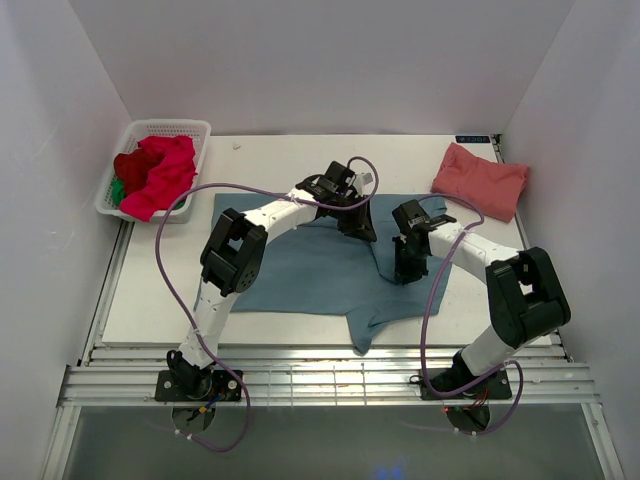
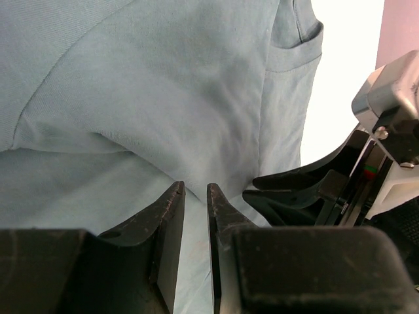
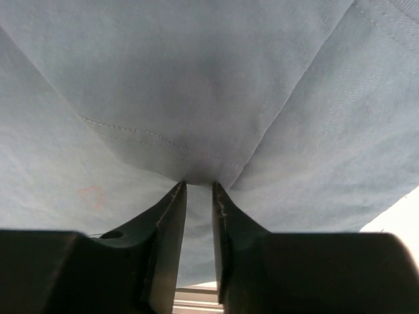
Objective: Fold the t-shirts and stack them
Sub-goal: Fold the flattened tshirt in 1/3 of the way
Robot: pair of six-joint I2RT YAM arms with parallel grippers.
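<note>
A: Located the teal-blue t-shirt (image 1: 300, 275) where?
B: Found it spread across the middle of the table (image 1: 150, 300), long axis running left to right, one flap trailing toward the near edge. Logged the salmon-pink t-shirt (image 1: 480, 180) folded at the far right, well apart. Logged red t-shirts (image 1: 160, 175) and a green t-shirt (image 1: 118, 190) heaped in the white basket (image 1: 170, 124) at far left.
A: Checked the fingers?
B: Saw the left gripper (image 2: 195, 193) drawn nearly together, only a slit showing, a ridge of teal cloth pinched at the tips. Saw the right gripper (image 3: 198, 186) narrowed the same way, cloth tented up out of the nip. Placed both on the shirt's right-hand end, close beside each other, left well in from the far edge, right toward the near side.
A: Judged the relation that mattered?
B: Noted the bulk of the cloth lying leftward of both pinches. Reckoned the fold probably had to travel left, along the long axis. Rated neither arm clearly nearer.
A: Read any writing?
B: Read none. Spotted a small dark label (image 1: 475, 139) at the far table edge, too small to make out, and a faint reddish outline (image 3: 91, 195) on the cloth, not lettering
</note>
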